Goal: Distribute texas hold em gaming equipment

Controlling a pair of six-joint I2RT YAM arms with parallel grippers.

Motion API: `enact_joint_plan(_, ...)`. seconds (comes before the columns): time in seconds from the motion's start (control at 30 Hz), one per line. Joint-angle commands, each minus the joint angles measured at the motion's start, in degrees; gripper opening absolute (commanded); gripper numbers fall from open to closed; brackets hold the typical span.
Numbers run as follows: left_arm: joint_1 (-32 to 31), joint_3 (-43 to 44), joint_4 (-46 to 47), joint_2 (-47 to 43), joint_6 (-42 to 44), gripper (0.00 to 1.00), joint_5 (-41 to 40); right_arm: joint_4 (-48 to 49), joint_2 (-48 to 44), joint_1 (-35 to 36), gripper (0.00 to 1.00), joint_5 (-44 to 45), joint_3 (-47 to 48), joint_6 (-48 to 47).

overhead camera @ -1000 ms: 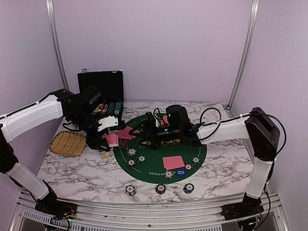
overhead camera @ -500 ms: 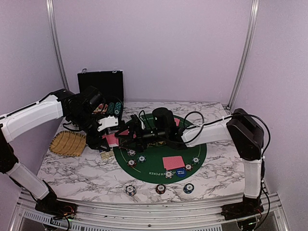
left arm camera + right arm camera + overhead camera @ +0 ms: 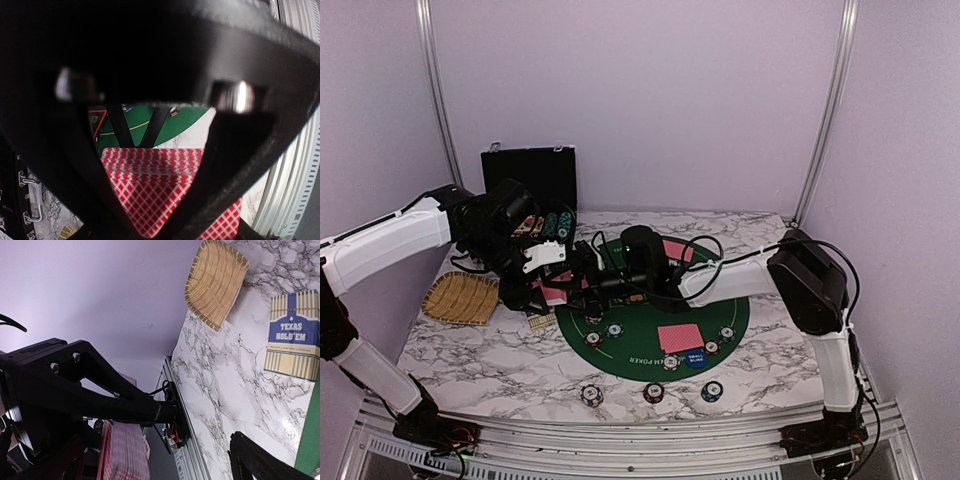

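Marble surface (image 3: 470,350) with green mat (image 3: 630,348): left jaws clamp the deck of red-backed cards (image 3: 155,190) above the mat's left edge, while right jaws, spread wide and empty, sit just right of it over the mat, deck ahead of them.

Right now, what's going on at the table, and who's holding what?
The left gripper is shut on the deck of red-backed cards, holding it at the left edge of the green mat. The right gripper is stretched across the mat with its jaws open, close beside the deck and holding nothing. Face-down cards and several poker chips lie on the mat.
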Motion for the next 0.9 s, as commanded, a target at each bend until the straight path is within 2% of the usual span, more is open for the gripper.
enact_joint_plan(0.0,0.1,0.3,-0.3,0.1,0.4,0.14,1.3,1.8,2.3,1.3,0.99,-2.0,5.0,1.3)
enact_joint_plan(0.43,0.1,0.2,-0.3,0.0,0.8,0.14,1.5,2.8,7.9,2.0,0.99,-4.3,10.3,4.4)
enact_joint_plan(0.87,0.1,-0.1,-0.4,-0.9,0.9,0.14,1.2,0.8,5.6,-0.1,0.83,-2.8,5.4,4.0)
